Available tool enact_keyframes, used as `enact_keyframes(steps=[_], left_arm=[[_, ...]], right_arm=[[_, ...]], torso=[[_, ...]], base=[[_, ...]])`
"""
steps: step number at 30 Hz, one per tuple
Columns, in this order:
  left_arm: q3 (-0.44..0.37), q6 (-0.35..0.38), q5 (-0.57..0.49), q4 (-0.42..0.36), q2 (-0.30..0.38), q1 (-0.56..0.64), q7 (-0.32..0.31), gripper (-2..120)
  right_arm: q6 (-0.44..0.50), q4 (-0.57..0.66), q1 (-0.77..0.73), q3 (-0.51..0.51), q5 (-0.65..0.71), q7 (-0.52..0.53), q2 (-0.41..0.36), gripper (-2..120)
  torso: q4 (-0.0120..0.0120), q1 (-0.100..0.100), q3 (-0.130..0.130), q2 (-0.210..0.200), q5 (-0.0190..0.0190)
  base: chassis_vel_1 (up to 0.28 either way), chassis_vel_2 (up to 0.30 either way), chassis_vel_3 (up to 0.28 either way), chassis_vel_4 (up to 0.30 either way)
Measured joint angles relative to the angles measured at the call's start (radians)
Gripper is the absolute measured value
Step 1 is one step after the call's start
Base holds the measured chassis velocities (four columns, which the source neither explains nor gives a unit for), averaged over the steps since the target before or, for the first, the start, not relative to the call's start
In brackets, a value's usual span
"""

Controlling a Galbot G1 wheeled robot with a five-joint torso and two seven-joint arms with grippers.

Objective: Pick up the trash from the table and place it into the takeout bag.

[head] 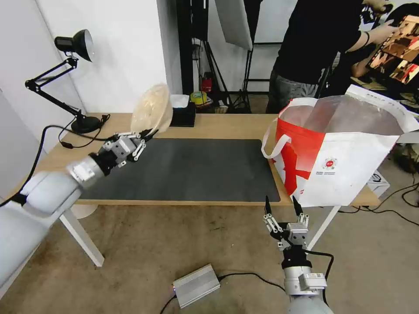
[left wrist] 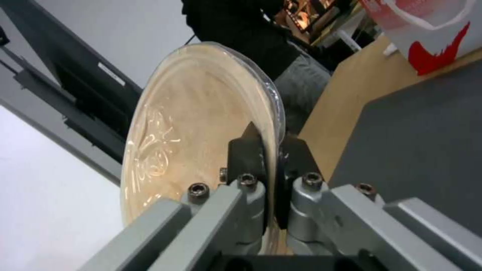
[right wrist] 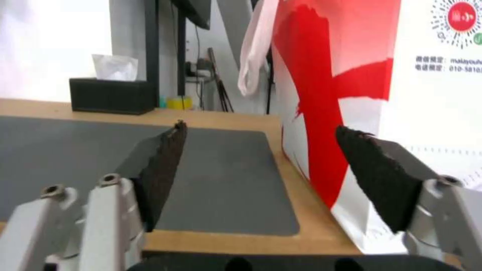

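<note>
Currently my left gripper [left wrist: 271, 150] pinches beige shallow bowl [head: 151, 109] by thin rim, tilted above table [head: 227, 126], well left of takeout bag [head: 345, 174]. Likely light, flexible, slippery; edge hold suits. My right gripper [head: 282, 205] idle, jaws wide.

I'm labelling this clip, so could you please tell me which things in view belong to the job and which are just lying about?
Part of the job:
- beige shallow bowl, clamped at its rim by the left gripper
- red-and-white takeout bag
- light-wood table
- right gripper, open, below the table's front edge

Just lying about:
- black tissue box
- black desk lamp
- silver metal box on the floor
</note>
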Motion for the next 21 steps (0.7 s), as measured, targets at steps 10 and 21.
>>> enact_keyframes(steps=[10,21], left_arm=[[0.052,0.000,-0.010,0.027,-0.003,-0.073,0.005,1],[0.126,-0.002,-0.024,0.056,-0.007,-0.179,0.010,1]], right_arm=[[-0.012,0.009,-0.040,0.013,-0.011,0.002,-0.015,89],[-0.029,0.021,-0.089,0.031,-0.029,0.003,-0.042,92]], torso=[[0.0001,0.000,0.000,0.000,0.0000],[0.0001,0.000,0.000,0.000,0.0000]], base=[[0.000,0.000,0.000,0.000],[0.000,0.000,0.000,0.000]])
